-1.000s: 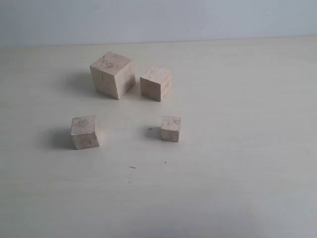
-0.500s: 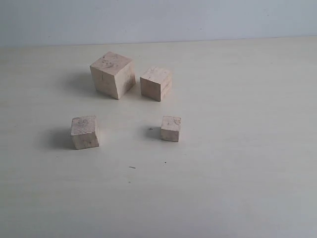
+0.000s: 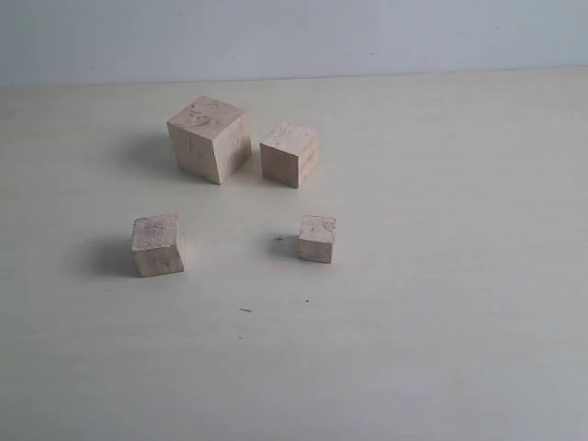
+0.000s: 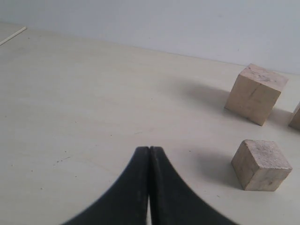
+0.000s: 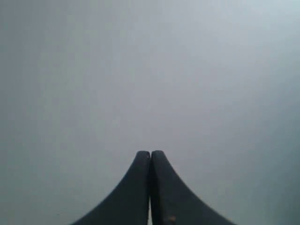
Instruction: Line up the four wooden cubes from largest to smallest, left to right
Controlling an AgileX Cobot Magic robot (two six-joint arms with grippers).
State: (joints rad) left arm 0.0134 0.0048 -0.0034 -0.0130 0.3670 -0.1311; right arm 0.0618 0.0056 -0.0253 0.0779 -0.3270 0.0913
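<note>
Four pale wooden cubes stand apart on the table. The largest cube [image 3: 209,138] is at the back left, with a smaller cube [image 3: 289,153] just to its right. A third cube [image 3: 157,244] sits at the front left, and the smallest cube [image 3: 317,238] is at the front right. Neither gripper shows in the exterior view. The left wrist view has my left gripper [image 4: 149,149] shut and empty above bare table, with the largest cube [image 4: 257,93] and the front-left cube [image 4: 260,164] well off to one side. My right gripper [image 5: 150,153] is shut, facing a plain grey surface.
The table [image 3: 441,276] is a pale, smooth surface ending at a light wall [image 3: 367,37] at the back. A few tiny dark specks [image 3: 245,310] lie on the table in front of the cubes.
</note>
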